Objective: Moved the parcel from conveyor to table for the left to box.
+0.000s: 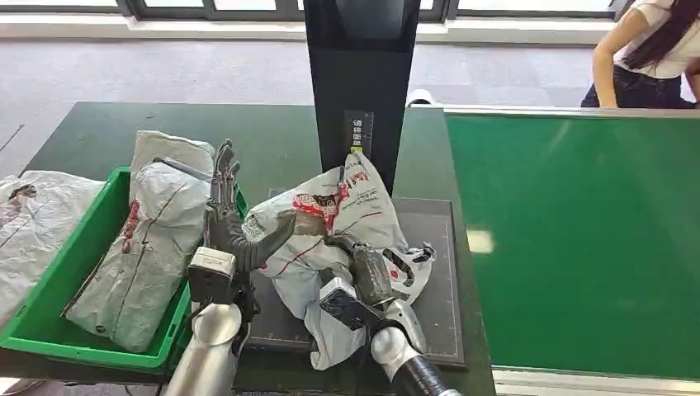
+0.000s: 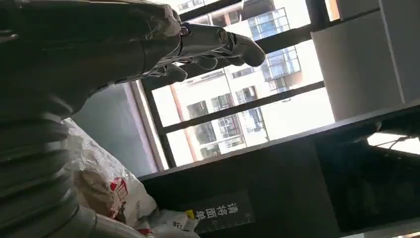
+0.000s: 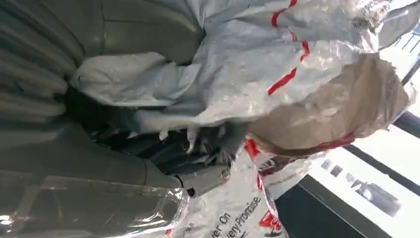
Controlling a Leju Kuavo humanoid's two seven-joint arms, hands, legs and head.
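Grip: right hand (image 1: 363, 268) is letting go of the white parcel (image 1: 330, 223), fingers buried in its crumpled plastic.
Parcel: on the dark mat (image 1: 429, 272) at the table's (image 1: 91, 132) near edge, before the black post (image 1: 361, 74).
Left hand (image 1: 224, 210): fingers spread, empty, thumb against the parcel.
Bin (image 1: 49, 305): green, left, holding a grey bag (image 1: 148, 247).

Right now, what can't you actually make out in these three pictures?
- Right hand fingers: head view, buried in the crumpled white parcel; right wrist view shows plastic folds over them.
- Whether the left hand touches the parcel: unclear in the head view; left wrist view looks past it to windows.
- Parcel's underside and label text: hidden or too small.
- Green bin: lower corner cut off; grey bag covers its floor.
- Person: cropped by the edge.
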